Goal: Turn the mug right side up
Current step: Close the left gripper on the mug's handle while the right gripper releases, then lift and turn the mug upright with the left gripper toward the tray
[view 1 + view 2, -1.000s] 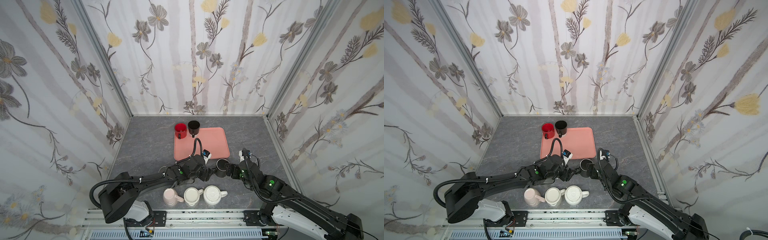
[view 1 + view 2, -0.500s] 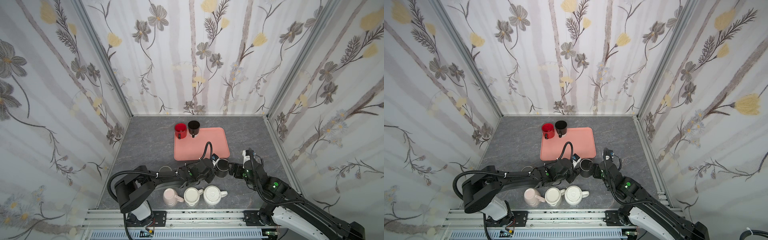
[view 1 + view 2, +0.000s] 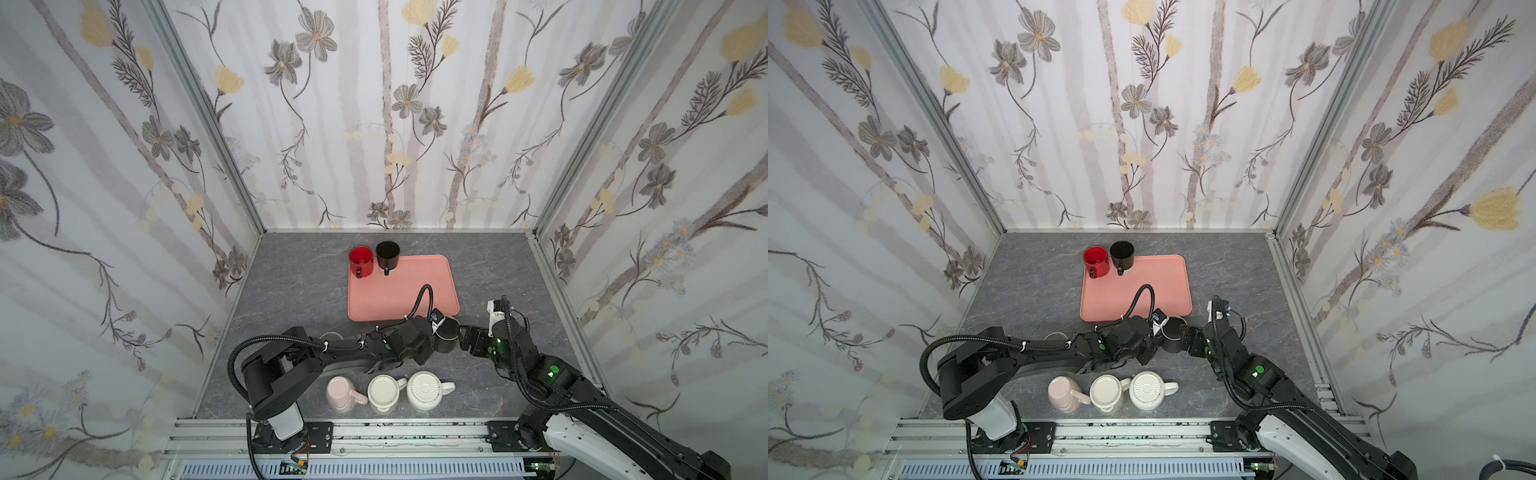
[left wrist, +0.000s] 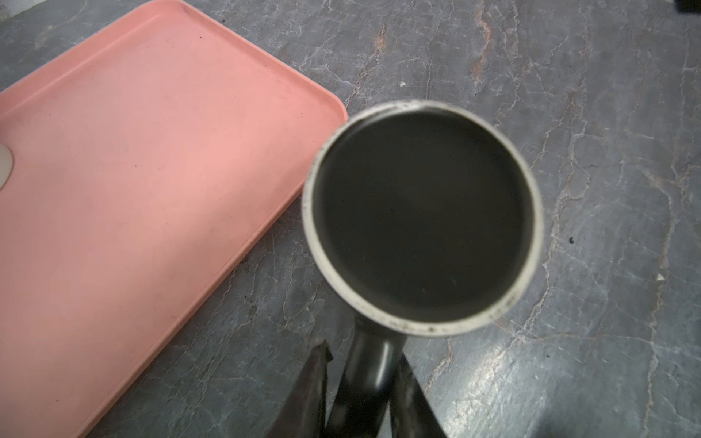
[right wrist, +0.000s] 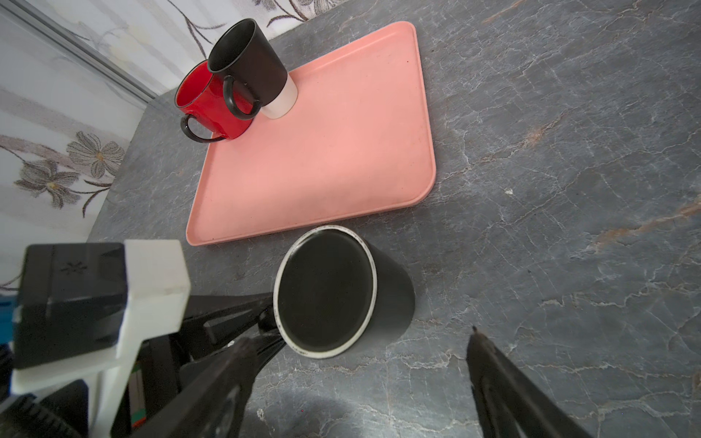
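Upside-down mug (image 3: 445, 337) stands on table (image 3: 291, 291) off the tray's (image 3: 401, 286) 5 o'clock corner; my left gripper (image 3: 433, 332) narrow, pinching its handle (image 4: 373, 360) at 9 o'clock, right gripper (image 3: 461, 338) wide open at 3; thin handle grip may let it swing or slip mid-flip, hitting tray

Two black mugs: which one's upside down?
The off-tray mug, by the near corner of the pink tray: base up, handle within the left gripper. The tray mug stands mouth-up.
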Controlling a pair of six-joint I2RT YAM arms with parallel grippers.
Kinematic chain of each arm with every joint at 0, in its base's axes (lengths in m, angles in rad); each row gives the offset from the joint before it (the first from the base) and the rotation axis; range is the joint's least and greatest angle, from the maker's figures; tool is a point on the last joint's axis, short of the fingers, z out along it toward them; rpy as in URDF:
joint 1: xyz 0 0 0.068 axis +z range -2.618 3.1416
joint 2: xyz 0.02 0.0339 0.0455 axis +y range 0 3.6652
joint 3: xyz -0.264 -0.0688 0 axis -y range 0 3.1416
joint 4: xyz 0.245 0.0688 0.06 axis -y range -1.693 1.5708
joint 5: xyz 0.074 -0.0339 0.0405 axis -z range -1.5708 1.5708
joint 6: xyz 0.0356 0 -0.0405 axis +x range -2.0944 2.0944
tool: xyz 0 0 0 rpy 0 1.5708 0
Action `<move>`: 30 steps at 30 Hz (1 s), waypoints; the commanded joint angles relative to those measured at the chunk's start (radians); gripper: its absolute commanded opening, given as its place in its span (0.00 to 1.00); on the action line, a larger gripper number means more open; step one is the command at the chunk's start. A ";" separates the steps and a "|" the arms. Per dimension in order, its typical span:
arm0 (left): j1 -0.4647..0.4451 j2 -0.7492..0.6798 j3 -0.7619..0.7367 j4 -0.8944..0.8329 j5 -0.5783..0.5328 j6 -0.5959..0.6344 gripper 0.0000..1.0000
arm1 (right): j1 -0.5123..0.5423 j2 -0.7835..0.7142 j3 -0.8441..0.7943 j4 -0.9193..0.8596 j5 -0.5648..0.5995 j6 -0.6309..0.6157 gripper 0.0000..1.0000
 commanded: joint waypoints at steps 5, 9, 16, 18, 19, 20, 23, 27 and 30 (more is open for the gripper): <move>0.000 0.009 0.011 0.040 -0.034 0.027 0.15 | -0.008 -0.009 -0.009 0.020 -0.015 -0.004 0.87; -0.001 0.019 0.018 0.042 -0.069 0.027 0.04 | -0.009 -0.014 -0.009 0.023 -0.014 -0.004 0.87; 0.000 -0.046 -0.033 0.123 -0.139 -0.003 0.00 | -0.009 -0.046 -0.035 0.077 -0.030 -0.004 0.88; 0.001 -0.081 -0.065 0.172 -0.142 -0.014 0.00 | -0.009 -0.071 -0.053 0.123 -0.051 -0.009 0.89; 0.003 -0.095 -0.076 0.190 -0.139 -0.019 0.00 | -0.009 -0.080 -0.060 0.143 -0.064 -0.010 0.89; 0.006 -0.109 -0.084 0.205 -0.137 -0.025 0.00 | -0.009 -0.090 -0.066 0.163 -0.073 -0.012 0.89; 0.019 -0.151 -0.109 0.243 -0.131 -0.053 0.00 | -0.009 -0.103 -0.077 0.209 -0.092 -0.020 0.89; 0.051 -0.254 -0.164 0.325 -0.117 -0.108 0.00 | -0.009 -0.100 -0.085 0.292 -0.146 -0.032 0.89; 0.092 -0.349 -0.220 0.410 -0.087 -0.179 0.00 | -0.009 -0.100 -0.104 0.404 -0.209 -0.035 0.89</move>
